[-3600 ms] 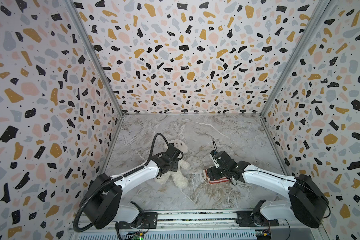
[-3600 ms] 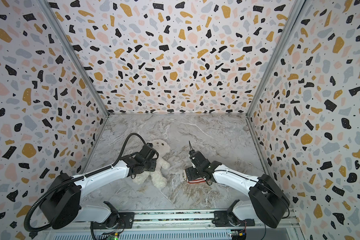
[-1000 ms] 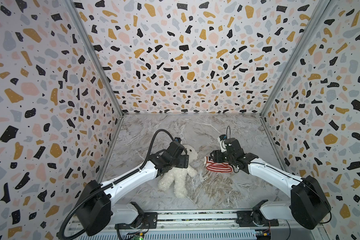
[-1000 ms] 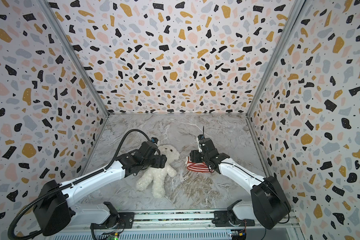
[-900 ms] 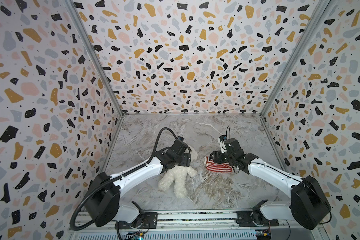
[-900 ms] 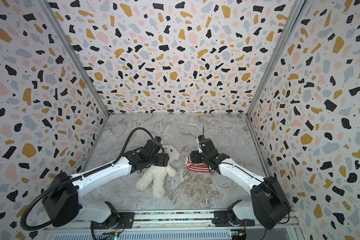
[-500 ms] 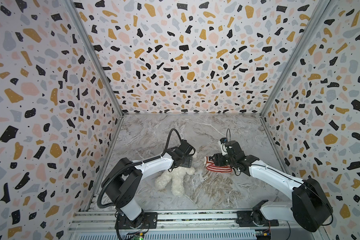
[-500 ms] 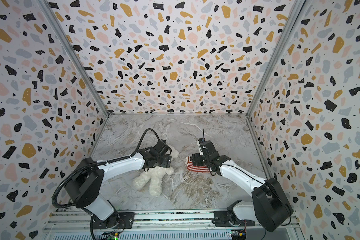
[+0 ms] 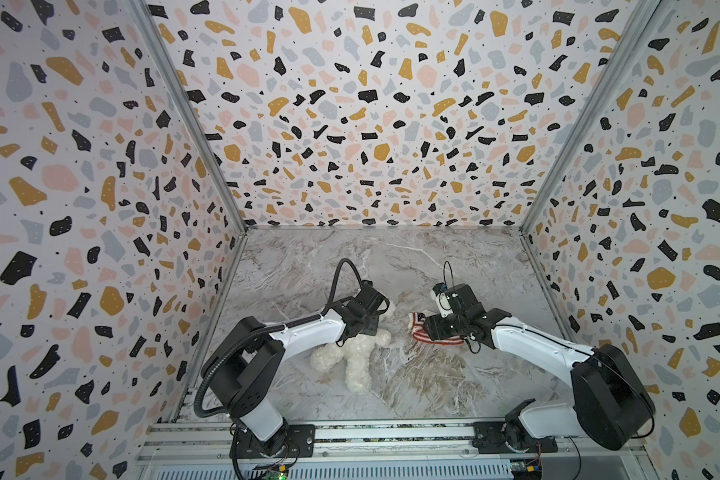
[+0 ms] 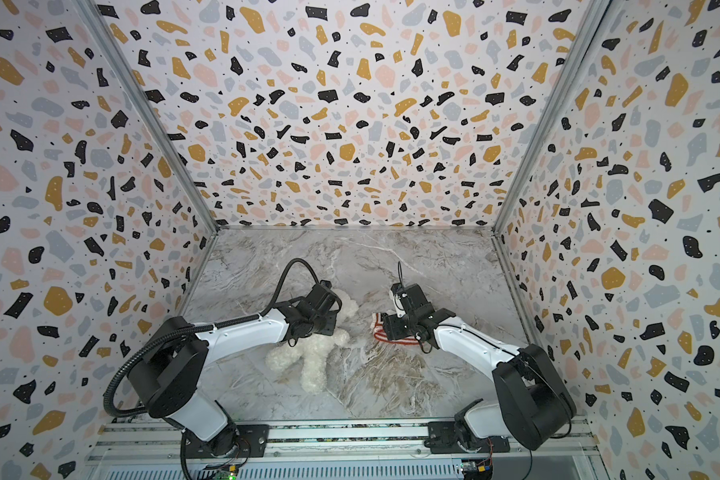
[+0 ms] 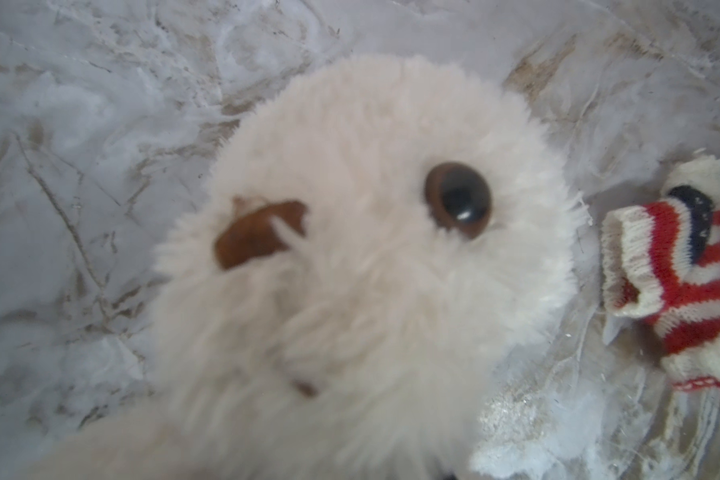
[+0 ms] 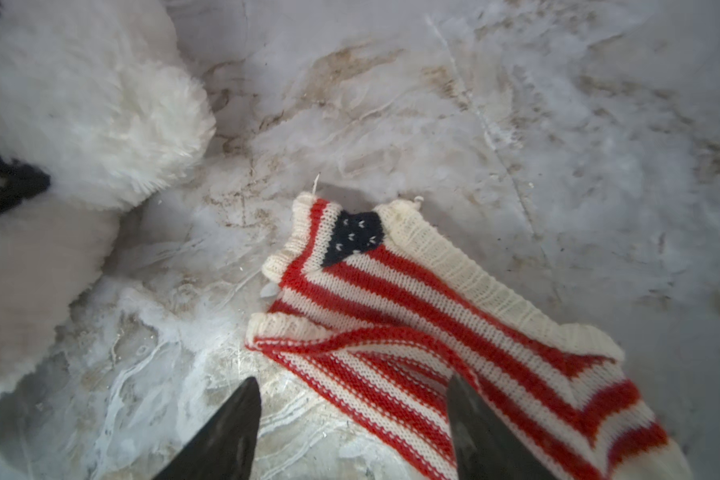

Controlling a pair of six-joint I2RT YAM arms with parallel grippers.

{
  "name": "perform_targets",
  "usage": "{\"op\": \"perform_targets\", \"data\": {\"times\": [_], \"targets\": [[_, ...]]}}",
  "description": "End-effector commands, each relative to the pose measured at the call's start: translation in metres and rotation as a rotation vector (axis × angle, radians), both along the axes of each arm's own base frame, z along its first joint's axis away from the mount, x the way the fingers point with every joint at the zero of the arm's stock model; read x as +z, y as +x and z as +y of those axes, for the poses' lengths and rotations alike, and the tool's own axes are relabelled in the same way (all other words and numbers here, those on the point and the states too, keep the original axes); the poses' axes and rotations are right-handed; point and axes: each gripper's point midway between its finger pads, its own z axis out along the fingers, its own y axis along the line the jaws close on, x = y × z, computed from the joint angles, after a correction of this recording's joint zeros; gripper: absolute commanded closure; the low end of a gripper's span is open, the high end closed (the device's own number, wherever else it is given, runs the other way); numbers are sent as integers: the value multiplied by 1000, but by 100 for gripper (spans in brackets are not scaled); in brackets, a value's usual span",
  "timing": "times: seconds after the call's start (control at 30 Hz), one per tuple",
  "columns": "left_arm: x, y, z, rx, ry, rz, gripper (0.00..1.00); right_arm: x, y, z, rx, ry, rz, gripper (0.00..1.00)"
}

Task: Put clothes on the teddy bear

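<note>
The teddy bear (image 9: 356, 353) lies face up on the marble desk (image 9: 433, 386) and wears nothing yet. The left gripper (image 9: 368, 316) is at its head and neck. Its fingers are hidden under the wrist and the fur, so I cannot tell if they pinch the bear. The striped knit top (image 12: 412, 316) lies flat near the bear's head, not touching it. The right gripper (image 12: 352, 399) is low over the top's edge, with its fingers (image 12: 233, 419) spread and one above the knit. I think the step in hand is bringing bear and top together. Next, the right fingers need to pinch one layer of the edge and open it for the head.
</note>
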Motion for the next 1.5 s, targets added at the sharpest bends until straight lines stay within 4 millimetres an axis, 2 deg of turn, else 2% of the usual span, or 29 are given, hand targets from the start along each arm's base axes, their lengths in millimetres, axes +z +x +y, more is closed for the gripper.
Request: {"op": "perform_targets", "data": {"times": [0.0, 0.13, 0.27, 0.53, 0.77, 0.93, 1.07, 1.2, 1.27, 1.37, 1.47], "targets": [[8, -5, 3, 0, -20, -26, 80, 12, 3, 14, 77, 19, -11, 30], [18, -8, 10, 13, -31, -57, 88, 6, 4, 17, 88, 10, 0, 33], [28, -15, 17, 17, -50, -75, 100, -2, 3, 26, 109, -20, 8, 33], [51, -24, 33, 46, -74, -133, 100, -15, 12, 48, 125, -37, 22, 41], [58, -26, 34, 47, -89, -148, 100, -17, 38, 62, 106, -47, -6, 51], [64, -26, 36, 49, -93, -165, 100, -28, 55, 73, 115, -60, 2, 59], [69, -26, 38, 48, -93, -173, 100, -34, 71, 76, 107, -62, 13, 61], [70, -27, 40, 48, -88, -175, 100, -30, 82, 77, 99, -45, 13, 61], [71, -28, 40, 49, -88, -178, 100, -21, 84, 79, 100, -38, -2, 61], [71, -27, 39, 46, -89, -178, 100, -8, 81, 81, 108, -32, -20, 60], [70, -28, 38, 39, -94, -173, 100, -3, 69, 77, 110, -59, -23, 58]]}}
